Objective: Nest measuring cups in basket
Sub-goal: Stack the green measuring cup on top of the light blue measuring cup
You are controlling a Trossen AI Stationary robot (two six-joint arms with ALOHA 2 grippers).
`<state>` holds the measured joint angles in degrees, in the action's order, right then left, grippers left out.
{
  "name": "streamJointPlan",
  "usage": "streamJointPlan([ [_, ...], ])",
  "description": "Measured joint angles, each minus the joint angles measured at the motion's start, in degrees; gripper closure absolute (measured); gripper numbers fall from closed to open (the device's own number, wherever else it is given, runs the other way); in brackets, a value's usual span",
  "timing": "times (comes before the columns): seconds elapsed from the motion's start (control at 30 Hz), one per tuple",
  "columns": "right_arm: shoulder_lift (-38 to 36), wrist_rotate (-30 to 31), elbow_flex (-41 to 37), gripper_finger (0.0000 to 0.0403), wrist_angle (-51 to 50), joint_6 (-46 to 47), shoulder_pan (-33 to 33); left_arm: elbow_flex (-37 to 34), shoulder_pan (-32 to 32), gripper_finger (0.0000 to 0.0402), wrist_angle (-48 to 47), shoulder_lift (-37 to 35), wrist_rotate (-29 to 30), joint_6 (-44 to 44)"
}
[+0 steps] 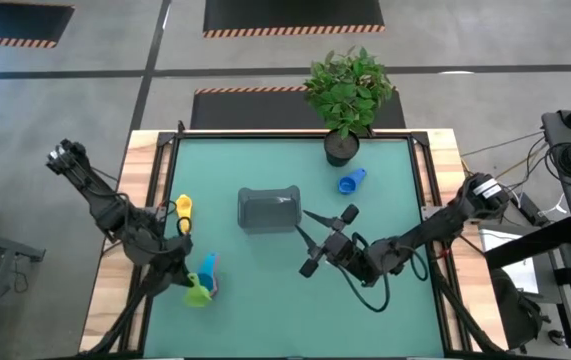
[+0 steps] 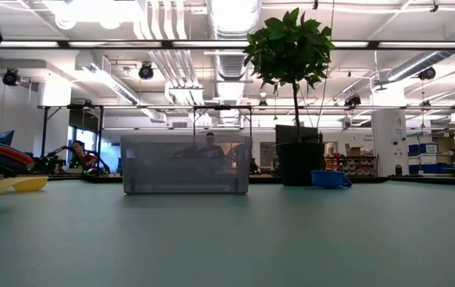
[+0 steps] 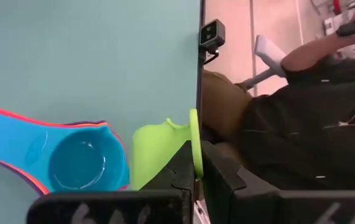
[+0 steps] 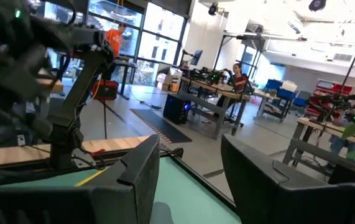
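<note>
Around the basket (image 1: 268, 209), dark grey and standing near the middle of the green table (image 1: 265, 310), the items lie as follows.

Basket: upright; from the low view its translucent wall shows no cup I can make out inside. Whether anything sits in it I cannot tell for sure.

Blue cup (image 1: 351, 181): upright, to the right of the basket and beyond it, close to the black plant pot (image 1: 341, 149). Untouched.

Yellow cup (image 1: 183, 207): to the left of the basket, near the table's left edge, alone.

Stack of cups (image 1: 202, 284): left of the basket and nearer the front edge; a teal one lies uppermost, with orange and purple rims peeping from beneath it in the left wrist view, and a green cup (image 3: 165, 149) held above and beside it.

Left gripper (image 1: 180, 268): raised near that stack, fingers pressed together, with the green cup's rim right at their tips. It pinches that rim.

Right gripper (image 1: 323, 237): raised just to the right of the basket, jaws apart with nothing between them, pointing toward it.

Step in hand, as I judge it: gathering has barely begun, with every cup I can see lying outside the basket.

Next move calls for: the left arm bringing the green cup to the stack, lowering it into the teal cup and letting go.
</note>
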<state>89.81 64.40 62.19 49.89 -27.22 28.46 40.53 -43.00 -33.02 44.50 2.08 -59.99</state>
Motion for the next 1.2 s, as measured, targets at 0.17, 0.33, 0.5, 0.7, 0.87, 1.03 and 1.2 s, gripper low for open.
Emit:
streamJointPlan([
  [0.17, -0.7, -0.3, 0.0, 0.0245, 0.0, -0.8, -0.4, -3.1, 0.7, 0.0402, 0.9, -1.8, 3.7, -5.1],
  [0.33, -0.7, -0.3, 0.0, 0.0248, -0.1, -1.4, -0.4, -4.6, 1.0, 0.0401, 0.9, -3.8, 4.5, -7.0],
  [0.5, -0.7, -0.3, 0.0, 0.0246, -0.1, -1.5, -0.4, -5.1, 1.0, 0.0402, 0.9, -5.1, 4.8, -7.0],
  [0.7, -0.7, -0.3, 0.0, 0.0246, -0.1, -2.0, -0.4, -5.3, 1.0, 0.0402, 0.9, -4.5, 4.9, -6.9],
  [0.87, -0.7, -0.3, 0.0, 0.0248, -0.1, -2.0, -0.4, -5.7, 1.0, 0.0402, 0.7, -3.6, 4.9, -6.8],
  [1.03, -0.7, -0.3, 0.0, 0.0246, -0.2, -1.9, -0.4, -5.7, 1.0, 0.0401, 0.6, -3.6, 4.9, -6.8],
  [1.2, -0.7, -0.3, 0.0, 0.0246, -0.2, -1.9, -0.4, -5.7, 1.0, 0.0401, -0.4, -3.6, 4.9, -7.1],
])
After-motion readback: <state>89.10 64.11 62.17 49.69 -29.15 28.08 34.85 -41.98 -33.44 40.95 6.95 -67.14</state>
